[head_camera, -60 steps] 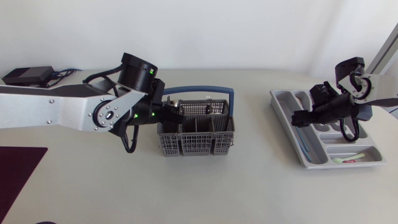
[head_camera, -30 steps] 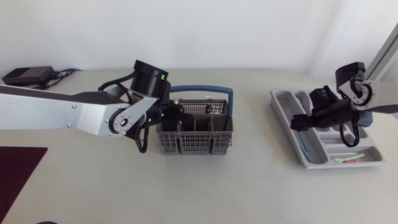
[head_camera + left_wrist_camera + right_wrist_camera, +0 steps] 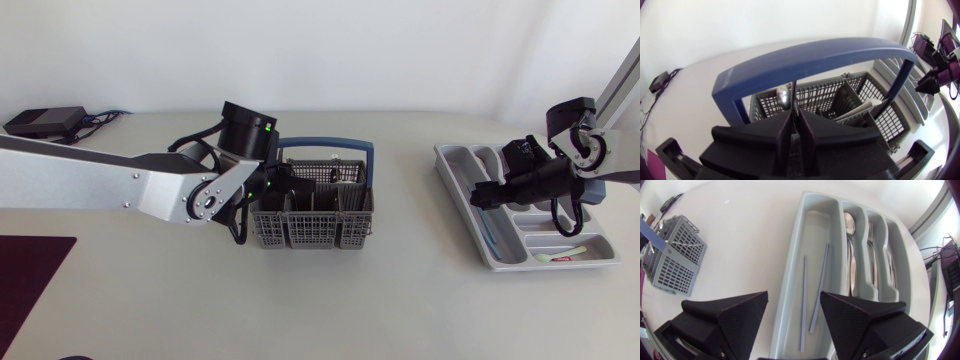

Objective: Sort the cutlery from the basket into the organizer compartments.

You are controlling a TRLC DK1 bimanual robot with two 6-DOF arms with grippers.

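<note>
Left gripper point(image 3: 794, 120): narrow, pinching spoon point(image 3: 784, 95) in basket point(image 3: 310, 235), mid-frame.
Right gripper point(image 3: 793, 301): wide, over organizer point(image 3: 812, 230).
Risk: spoon may snag handle point(image 3: 810, 55), tipping basket.

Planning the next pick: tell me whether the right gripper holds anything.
No, the right gripper is open and empty above the organizer.

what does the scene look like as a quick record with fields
left gripper: over the basket, under its blue handle, shut on a thin stem
right gripper: open, above the organizer
long compartment: two blue sticks
next compartments: spoon, fork
basket contents: spoon bowl upright beside the stem
</note>
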